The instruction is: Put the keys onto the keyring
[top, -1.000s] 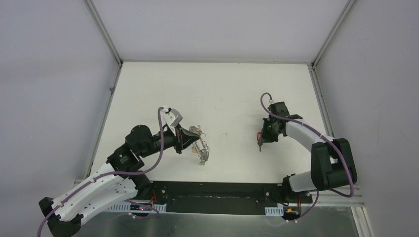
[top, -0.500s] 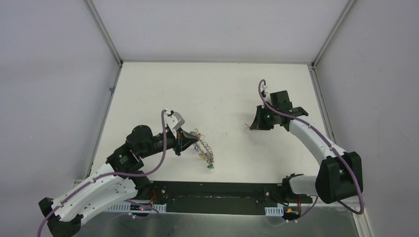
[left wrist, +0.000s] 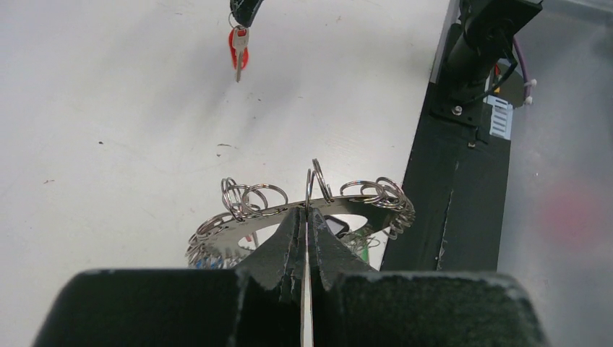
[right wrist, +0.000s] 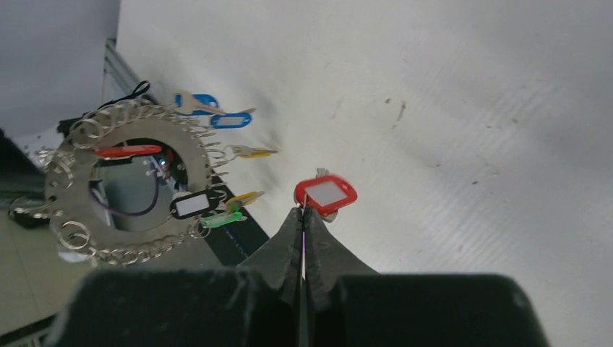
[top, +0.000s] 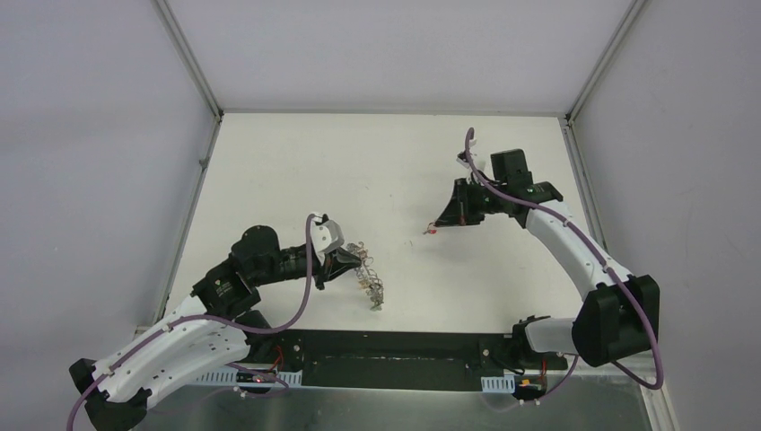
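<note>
The left pincer (left wrist: 307, 217) is closed tight on the rim of the keyring (left wrist: 253, 225). The ring reaches out straight ahead of its tips and seems to be lifted off the desk (left wrist: 108, 130). Small split rings (left wrist: 264, 194) stand along the rim on both sides of these tips.

The right pincer (right wrist: 303, 215) is closed too. It holds the red-tagged key (right wrist: 327, 195) just beyond its tips, and the key hangs in the air above the desk. Seen from the right pincer, the keyring is ahead and to the left, well apart, with its flat face turned toward this pincer. Other keys hang on it already, among them blue-tagged keys (right wrist: 206, 101) and a green-tagged key (right wrist: 220, 220).

In my judgement, the step in hand is bringing this key to the ring; the threading itself is not yet begun. The next move calls for bringing the two pincers near each other while the left one holds the ring steady. Then the end of the key must be aimed at one free split ring on the rim. This needs fine alignment, because the split rings are thin and crowded together.
</note>
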{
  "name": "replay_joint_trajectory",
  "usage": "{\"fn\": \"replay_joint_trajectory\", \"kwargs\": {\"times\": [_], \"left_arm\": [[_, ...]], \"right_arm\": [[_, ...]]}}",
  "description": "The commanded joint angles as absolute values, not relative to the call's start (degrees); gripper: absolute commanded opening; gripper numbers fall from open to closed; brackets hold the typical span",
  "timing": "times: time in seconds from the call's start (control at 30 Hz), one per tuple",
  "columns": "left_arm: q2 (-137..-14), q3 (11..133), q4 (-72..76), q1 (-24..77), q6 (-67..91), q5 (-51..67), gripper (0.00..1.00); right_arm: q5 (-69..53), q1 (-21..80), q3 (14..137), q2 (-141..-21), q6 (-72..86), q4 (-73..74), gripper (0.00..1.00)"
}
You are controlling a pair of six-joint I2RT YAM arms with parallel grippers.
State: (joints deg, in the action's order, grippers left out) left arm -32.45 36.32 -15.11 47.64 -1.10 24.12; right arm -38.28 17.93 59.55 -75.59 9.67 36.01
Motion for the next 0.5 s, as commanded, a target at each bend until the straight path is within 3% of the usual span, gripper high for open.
{"fn": "replay_joint_trajectory", "kwargs": {"times": [0.0,0.47], "left_arm": [[-31.92,38.61,-11.35,47.79,-5.91,27.08,0.0],[-32.96,39.73,-11.34,47.75,-11.79,37.2,0.0]], "right_arm": [[-50.03,20.26,63.12,-74.75,6.39,35.08,0.0],[-48.65,33.55,69.51,-74.57,4.04,34.81,0.0]]}}
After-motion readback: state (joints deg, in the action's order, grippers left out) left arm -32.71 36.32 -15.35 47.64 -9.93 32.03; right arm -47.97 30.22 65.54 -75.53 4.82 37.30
